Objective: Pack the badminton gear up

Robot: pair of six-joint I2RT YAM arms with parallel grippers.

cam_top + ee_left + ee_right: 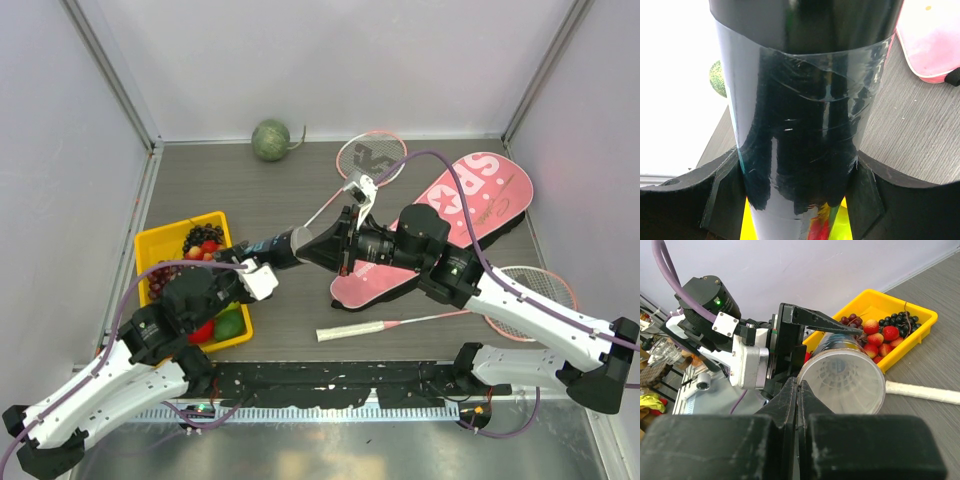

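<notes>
My left gripper (268, 252) grips the long black tube (300, 243) and holds it level above the table; in the left wrist view both fingers press its glossy sides (805, 125). The tube's open mouth faces my right gripper (345, 245), and a white shuttlecock (842, 377) sits inside. My right gripper (798, 385) is shut, its tips at the left rim of the tube mouth, with nothing visible between them. The pink SPORT bag (455, 220) lies under the right arm. One pink racket (372, 158) lies at the back, another (530, 295) at the front right with its white handle (350, 332).
The yellow fruit tray (160, 240) sits at the left under my left arm, and shows in the right wrist view (920, 325). The green melon (270, 140) rests by the back wall. Grey walls close the table on three sides.
</notes>
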